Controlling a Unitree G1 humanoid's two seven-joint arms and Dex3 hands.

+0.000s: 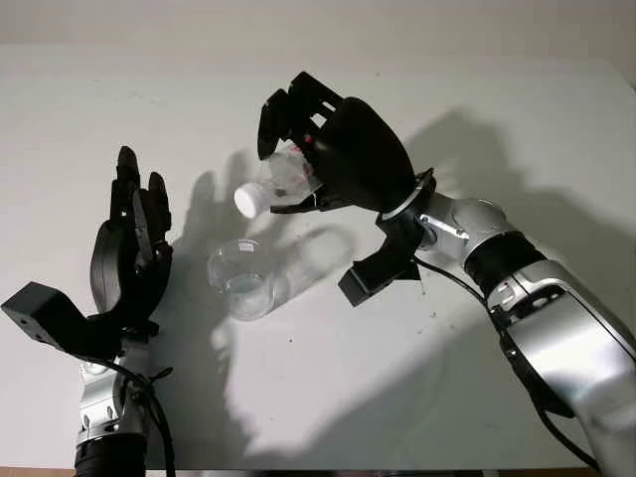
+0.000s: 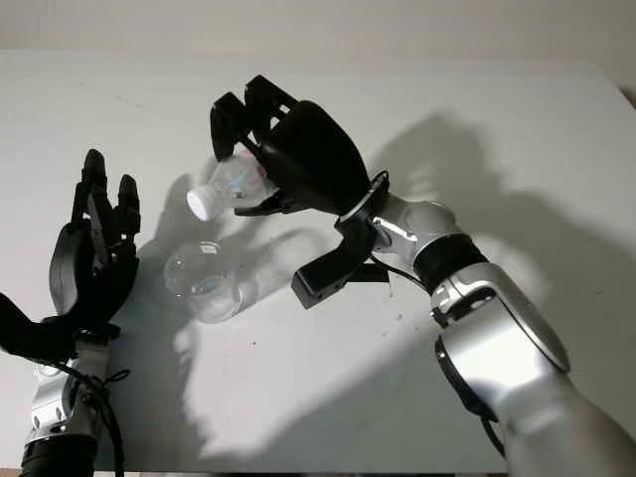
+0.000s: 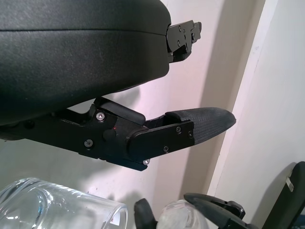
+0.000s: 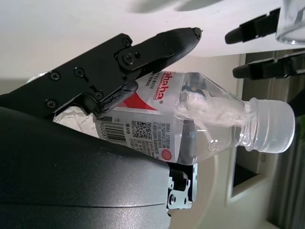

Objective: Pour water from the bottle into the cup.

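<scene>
My right hand (image 1: 298, 149) is shut on a small clear water bottle (image 1: 273, 187) with a red-and-white label (image 4: 147, 126) and a white cap (image 4: 276, 125). It holds the bottle tilted in the air, cap end lowest, just above and behind the clear plastic cup (image 1: 241, 278). The cap is screwed on. The cup stands upright on the white table (image 1: 497, 119); its rim (image 3: 62, 198) appears in the left wrist view. My left hand (image 1: 134, 224) is open and raised, just left of the cup and apart from it.
The white table runs wide to the right and back, with strong shadows of both arms on it. A pale wall edge (image 1: 298, 20) bounds the far side. My right forearm (image 1: 497, 268) crosses the right middle of the table.
</scene>
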